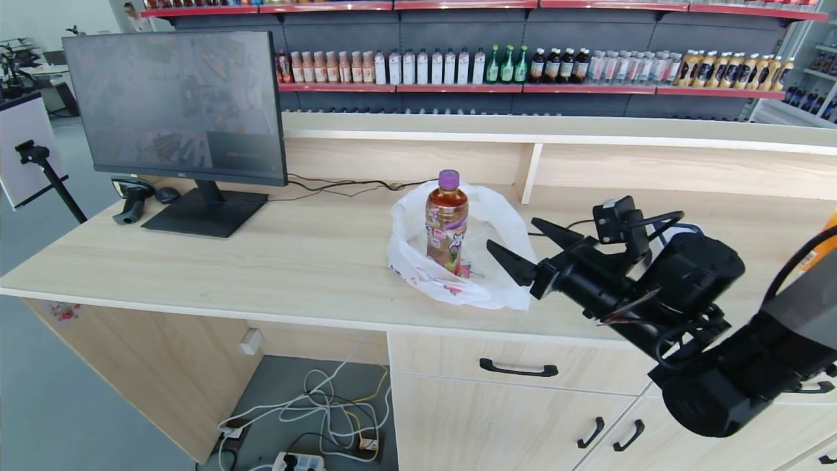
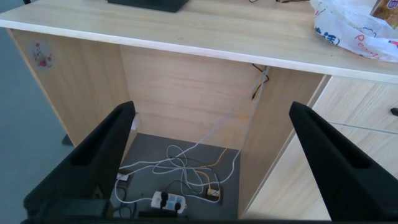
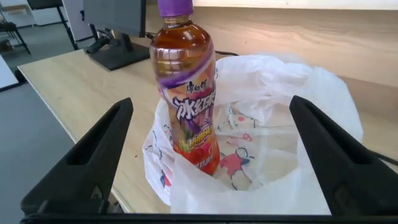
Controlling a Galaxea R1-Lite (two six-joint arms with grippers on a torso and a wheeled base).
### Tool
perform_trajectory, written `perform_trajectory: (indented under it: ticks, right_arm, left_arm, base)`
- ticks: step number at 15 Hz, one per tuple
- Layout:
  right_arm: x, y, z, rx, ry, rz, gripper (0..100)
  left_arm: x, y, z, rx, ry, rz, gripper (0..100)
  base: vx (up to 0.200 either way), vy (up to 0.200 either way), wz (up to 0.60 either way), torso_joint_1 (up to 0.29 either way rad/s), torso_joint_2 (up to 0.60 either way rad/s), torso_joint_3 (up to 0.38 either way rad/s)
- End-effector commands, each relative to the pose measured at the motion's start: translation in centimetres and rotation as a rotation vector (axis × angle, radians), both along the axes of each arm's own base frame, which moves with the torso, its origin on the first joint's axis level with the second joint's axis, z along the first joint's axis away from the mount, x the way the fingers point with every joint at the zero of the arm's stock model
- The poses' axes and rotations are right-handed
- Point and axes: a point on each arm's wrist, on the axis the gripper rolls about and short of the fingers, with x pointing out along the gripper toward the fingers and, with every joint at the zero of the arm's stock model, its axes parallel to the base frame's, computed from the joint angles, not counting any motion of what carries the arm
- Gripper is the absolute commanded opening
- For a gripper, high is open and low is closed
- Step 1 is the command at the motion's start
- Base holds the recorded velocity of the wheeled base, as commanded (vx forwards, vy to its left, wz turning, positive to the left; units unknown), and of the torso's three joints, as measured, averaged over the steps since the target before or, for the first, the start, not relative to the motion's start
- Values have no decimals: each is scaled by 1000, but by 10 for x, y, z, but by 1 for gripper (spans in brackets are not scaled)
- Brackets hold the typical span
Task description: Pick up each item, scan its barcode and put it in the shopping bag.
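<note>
Head view: desk (image 1: 294, 261) runs across the frame. Shopping bag (image 1: 487, 278), white plastic, sits slumped open near centre. Bottle (image 1: 446, 219) stands upright inside it: amber drink, purple cap. Right hand (image 1: 513, 234) comes in from 4 o'clock and is released, fingers spread wide, nothing between them. Its tips are just beside the bag at the bottle's 3 o'clock, and I can't tell if the lower finger touches the plastic. Monitor (image 1: 176, 104) is at the bag's 10 o'clock. Barcode scanner (image 1: 133, 198) and mouse (image 1: 168, 194) sit by the monitor base at its 9 o'clock. Cables (image 1: 340, 185) trail along the back of the desk from monitor to bag. Shelf (image 1: 523, 88) of drink bottles at 12 o'clock, behind the desk.

Left wrist view: left hand (image 2: 211, 109) is released, both fingers far apart, empty. It is low, in front of the desk edge, facing the open bay under the desk. Power strip (image 2: 166, 200) and a tangle of white leads lie on the floor there. A corner of the bag shows on the desk top, well apart from this hand.

Right wrist view: right hand spread, with bottle and bag framed between the fingers, clear of both. Bottle upright, label facing the camera, base down in the bag.
</note>
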Motion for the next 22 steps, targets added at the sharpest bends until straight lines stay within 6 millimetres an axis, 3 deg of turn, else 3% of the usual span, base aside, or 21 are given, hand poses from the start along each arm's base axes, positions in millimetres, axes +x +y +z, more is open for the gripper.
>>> perform_trajectory:
  ticks: [1,2,6,12,14,19,22]
  right_arm:
    - [-71,-31,14,-57,3,-26,100]
    - [-98,-43,11,-97,8,-32,100]
    - [-160,-79,8,-80,30,-173,100]
    - [-195,-93,27,-23,-43,-247,100]
    - [-220,-103,21,-74,9,-247,100]
    - [-306,-136,-15,-184,82,-302,100]
    - [-326,-143,-13,-243,191,-500,100]
  left_arm:
    - [0,0,0,0,1,2,100]
    - [0,0,0,0,1,1,100]
    - [0,0,0,0,1,-1,100]
    - [0,0,0,1,1,-1,100]
    - [0,0,0,1,1,-1,100]
    - [0,0,0,0,1,-1,100]
    - [0,0,0,0,1,-1,100]
  base:
    - [0,0,0,0,0,0]
    - [0,0,0,0,0,0]
    - [0,0,0,0,0,0]
    - [0,0,0,0,0,0]
    - [0,0,0,0,0,0]
    - [0,0,0,0,0,0]
    - [0,0,0,0,0,0]
